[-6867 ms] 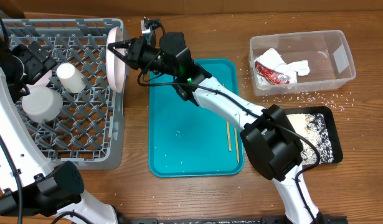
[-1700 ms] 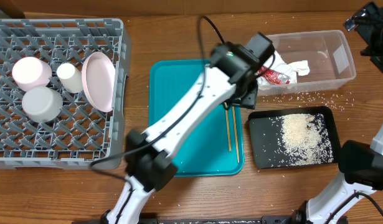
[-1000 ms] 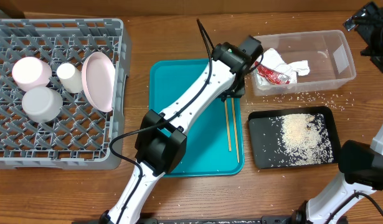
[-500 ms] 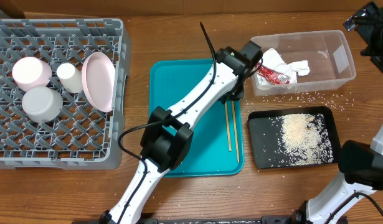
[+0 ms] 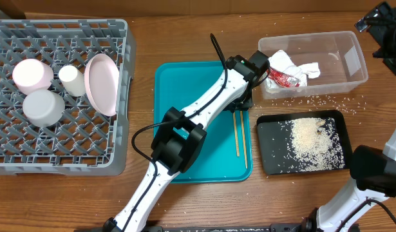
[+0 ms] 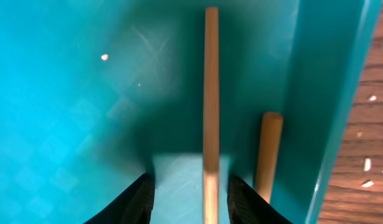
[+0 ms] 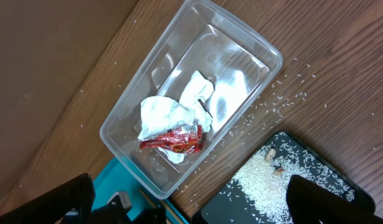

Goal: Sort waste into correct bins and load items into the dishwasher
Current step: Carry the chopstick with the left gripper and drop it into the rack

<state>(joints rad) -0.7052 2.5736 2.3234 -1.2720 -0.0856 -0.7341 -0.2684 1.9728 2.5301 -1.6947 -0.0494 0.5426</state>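
Note:
Two wooden chopsticks (image 5: 236, 132) lie side by side along the right edge of the teal tray (image 5: 185, 129). My left gripper (image 5: 243, 100) is down at their far ends. In the left wrist view its fingers (image 6: 144, 199) straddle one chopstick (image 6: 211, 93), jaws apart, a gap left of the stick; the second chopstick (image 6: 268, 149) lies outside the right finger. My right gripper (image 5: 380, 29) hangs high at the table's back right corner, open (image 7: 200, 205) and holding nothing.
The grey dish rack (image 5: 88, 148) on the left holds a pink plate (image 5: 101, 84) and three cups (image 5: 43, 107). A clear bin (image 5: 352, 64) contains a red wrapper (image 5: 284, 77) and crumpled tissue (image 5: 307, 67). A black tray (image 5: 272, 161) holds rice; grains are scattered around it.
My left gripper has moved from above the dish rack down onto the far ends of the chopsticks, and its jaws have narrowed a little. The right arm has moved from the dish rack to the table's back right corner, and its gripper has opened.

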